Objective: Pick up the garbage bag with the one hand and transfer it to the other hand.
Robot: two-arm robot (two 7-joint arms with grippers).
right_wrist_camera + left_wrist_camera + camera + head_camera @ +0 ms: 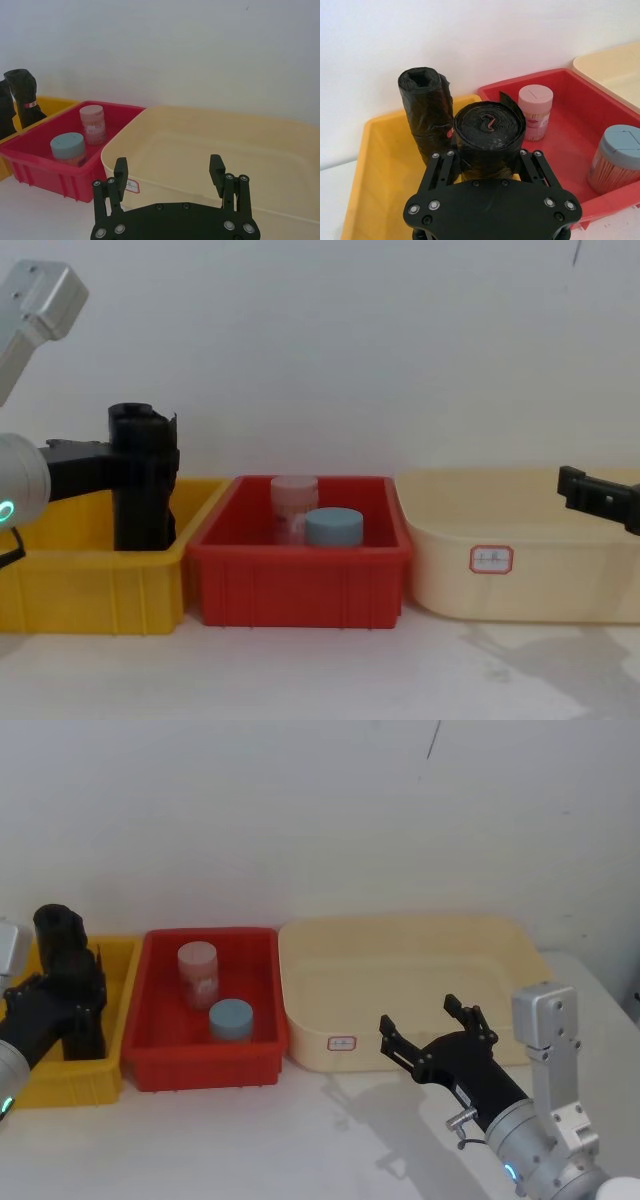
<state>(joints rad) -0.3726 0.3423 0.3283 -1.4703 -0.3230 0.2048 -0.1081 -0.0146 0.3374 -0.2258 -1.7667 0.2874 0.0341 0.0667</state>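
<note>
In the yellow bin [122, 963] at the far left of the white surface [300, 1140], the garbage bag [489, 135] stands upright, a plain black roll with its coiled top facing the left wrist camera. The left tool [487, 155] is pinched on it: one finger lies against each side of the roll, just below its top edge. From the chest view the tool comes in level from the left, and the roll's foot is hidden behind the bin's front wall, so I cannot tell whether it rests on the bin floor.

A second black roll [422, 105] stands just beyond the held one, nearer the wall and close enough that the two seem to touch. It carries a small red mark on its side.

The red bin [150, 1020] sits right beside the yellow one and holds two jars — a clear one with a pink lid [197, 970] toward the back and a shorter blue-lidded one [231, 1018] in front of it.

The right tool [420, 1012] hangs well apart from the bag, over the surface by the front wall of the cream tray [520, 945]. Its fingers are spread wide with nothing between them.
</note>
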